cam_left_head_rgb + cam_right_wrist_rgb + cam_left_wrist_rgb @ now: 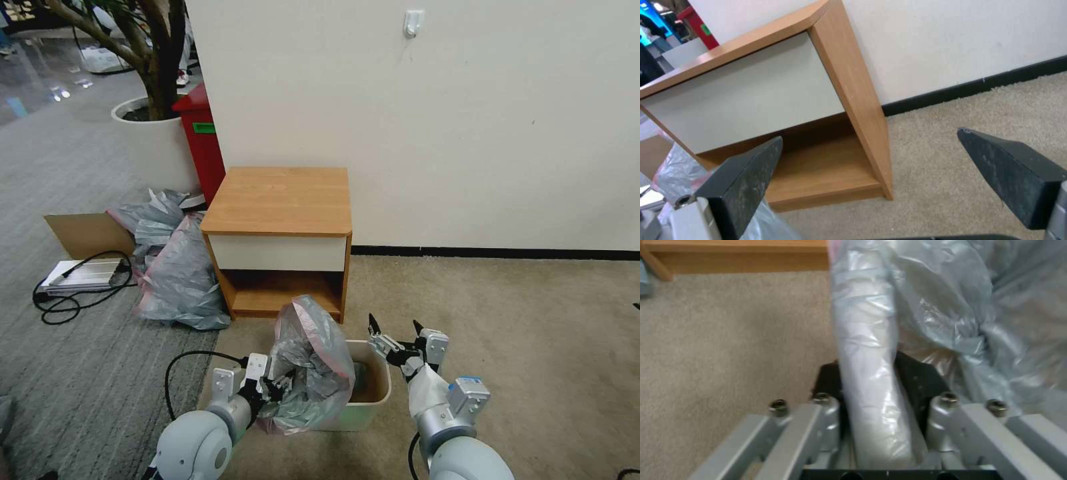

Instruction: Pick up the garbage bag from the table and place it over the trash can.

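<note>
Left gripper [270, 389] is clamped on a fold of the garbage bag [310, 363], holding it bunched over the near-left rim of the trash can [373, 393] for draping; right gripper [395, 331], fingers spread and empty, hovers at the can's right rim, table [279, 200] beyond.

Both arms are showing rounded silver-grey shells with white housings at the wrists; the left end effector [283, 387] is carrying black fingers [920, 380] on grey metal links fastened with round-headed bolts; a black cable is looping off the left arm; the right end effector [395, 328] is showing pointed, scuffed black fingers [744, 180]; a pale blue label is sitting on a grey box at the right forearm.
</note>
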`<state>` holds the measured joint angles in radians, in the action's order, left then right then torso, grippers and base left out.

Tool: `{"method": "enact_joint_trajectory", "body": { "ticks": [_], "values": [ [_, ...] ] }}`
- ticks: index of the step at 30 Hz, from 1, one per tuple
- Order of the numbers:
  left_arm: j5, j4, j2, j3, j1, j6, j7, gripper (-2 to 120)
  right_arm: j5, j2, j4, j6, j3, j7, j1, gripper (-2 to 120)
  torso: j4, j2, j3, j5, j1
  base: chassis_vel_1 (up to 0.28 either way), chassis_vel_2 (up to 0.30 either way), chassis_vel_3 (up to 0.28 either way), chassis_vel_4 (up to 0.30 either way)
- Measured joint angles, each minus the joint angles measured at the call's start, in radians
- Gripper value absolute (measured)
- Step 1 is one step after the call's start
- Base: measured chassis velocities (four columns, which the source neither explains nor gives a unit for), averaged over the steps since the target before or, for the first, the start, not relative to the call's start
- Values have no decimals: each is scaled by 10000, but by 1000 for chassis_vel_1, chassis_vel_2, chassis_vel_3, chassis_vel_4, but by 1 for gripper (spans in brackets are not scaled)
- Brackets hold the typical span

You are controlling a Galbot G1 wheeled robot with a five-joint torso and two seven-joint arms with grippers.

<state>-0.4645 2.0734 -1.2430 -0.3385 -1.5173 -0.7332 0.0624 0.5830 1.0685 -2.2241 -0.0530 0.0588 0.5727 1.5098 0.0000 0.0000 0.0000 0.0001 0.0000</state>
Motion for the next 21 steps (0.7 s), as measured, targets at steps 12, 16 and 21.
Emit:
{"method": "enact_joint_trajectory", "body": {
  "ticks": [12,16,21],
  "values": [
    [555,468,-201,-237,-481,486,592,3,-258,91,-191,56,-262,-159,22,100,-1,0,0,-3,0,0,0,0,0],
    [1077,747,-342,-267,-695,1446,1155,3,-444,81,-305,229,-546,-947,22,100,0,0,0,0,0,0,0,0,0],
    [1562,1335,-563,-235,-1038,2152,1865,3,-3956,-237,-105,-580,-1382,-2468,-80,100,-1,0,0,-2,0,0,0,0,0]
  ]
}}
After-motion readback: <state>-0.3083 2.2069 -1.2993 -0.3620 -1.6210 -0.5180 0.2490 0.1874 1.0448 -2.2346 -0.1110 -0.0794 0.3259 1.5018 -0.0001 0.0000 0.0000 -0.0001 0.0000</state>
